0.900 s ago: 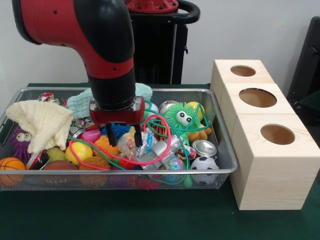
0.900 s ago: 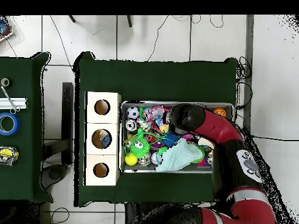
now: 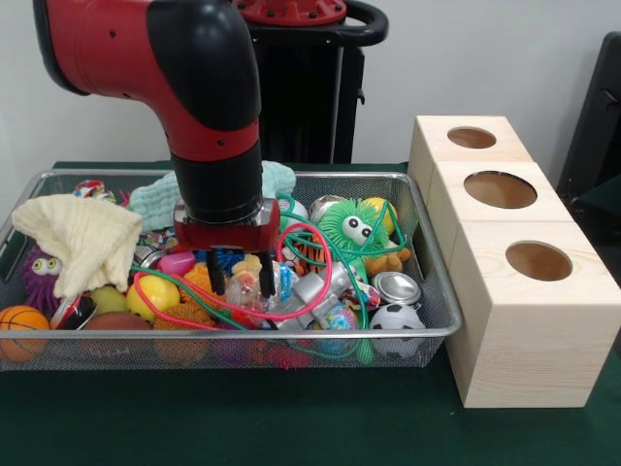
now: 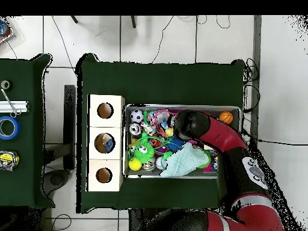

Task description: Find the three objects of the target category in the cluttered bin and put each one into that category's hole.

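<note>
The wire mesh bin [image 3: 291, 336] is full of small toys tangled in pink and green cords. My gripper [image 3: 241, 282] is lowered into the clutter at the bin's middle, its fingers apart around small pale pieces. Around it lie a cream cloth [image 3: 82, 238], a mint cloth [image 3: 155, 199], a green fuzzy toy with eyes [image 3: 351, 228], a soccer ball [image 3: 396, 318], a basketball [image 3: 21, 325], a yellow ball [image 3: 153, 296] and a metal can [image 3: 396, 287]. In the overhead view the arm [image 4: 207, 131] covers the gripper over the bin [image 4: 124, 141].
Three pale wooden boxes, each with a round hole on top [image 3: 473, 138] [image 3: 500, 189] [image 3: 539, 260], stand in a row against the bin's side. In the overhead view the middle hole [image 4: 104, 143] shows something blue inside. A side table holds a blue tape roll [image 4: 8, 127].
</note>
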